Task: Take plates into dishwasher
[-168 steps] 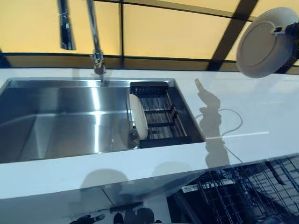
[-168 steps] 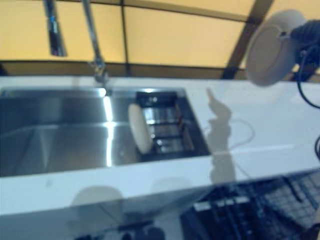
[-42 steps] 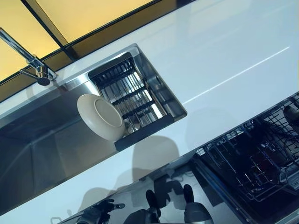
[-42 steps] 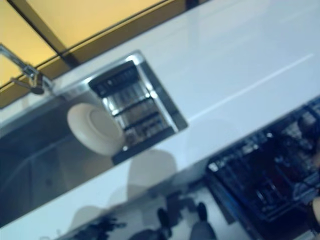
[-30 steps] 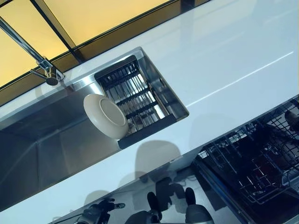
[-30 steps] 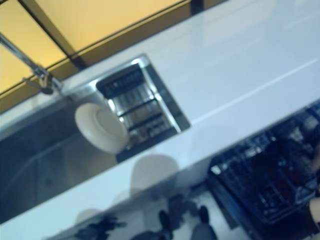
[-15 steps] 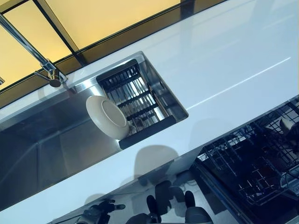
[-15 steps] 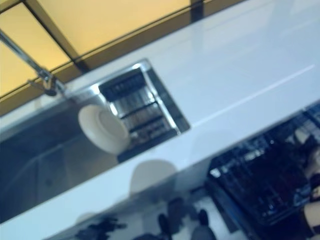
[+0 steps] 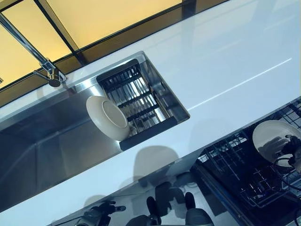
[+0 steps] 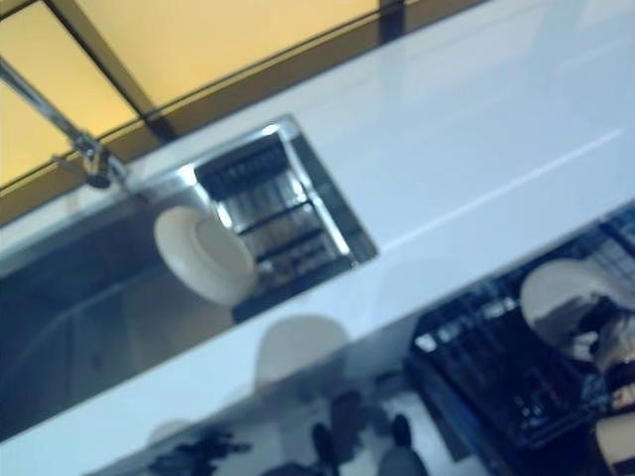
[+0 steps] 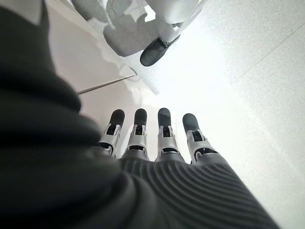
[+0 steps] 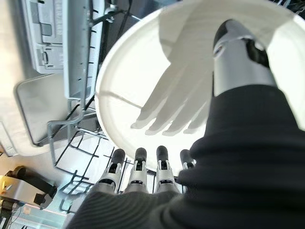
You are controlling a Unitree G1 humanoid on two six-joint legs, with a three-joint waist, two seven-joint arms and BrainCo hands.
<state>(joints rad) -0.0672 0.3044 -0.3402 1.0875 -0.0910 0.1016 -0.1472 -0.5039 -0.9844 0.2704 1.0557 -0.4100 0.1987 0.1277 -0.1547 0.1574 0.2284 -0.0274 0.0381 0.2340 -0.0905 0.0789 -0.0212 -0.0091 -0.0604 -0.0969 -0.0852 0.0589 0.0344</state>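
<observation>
Right hand (image 12: 143, 176) has let go of plate (image 9: 275, 141), face up, over dishwasher rack (image 9: 235, 165).

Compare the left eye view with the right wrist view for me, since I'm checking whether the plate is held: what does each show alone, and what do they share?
Only the left eye view shows the sink, the faucet and a second plate leaning at the sink rack.

Only the right wrist view shows the thumb lying across the released plate's face, fingers spread open in front of its rim.

Both show the released plate, the right hand and the dishwasher rack beneath.
</observation>
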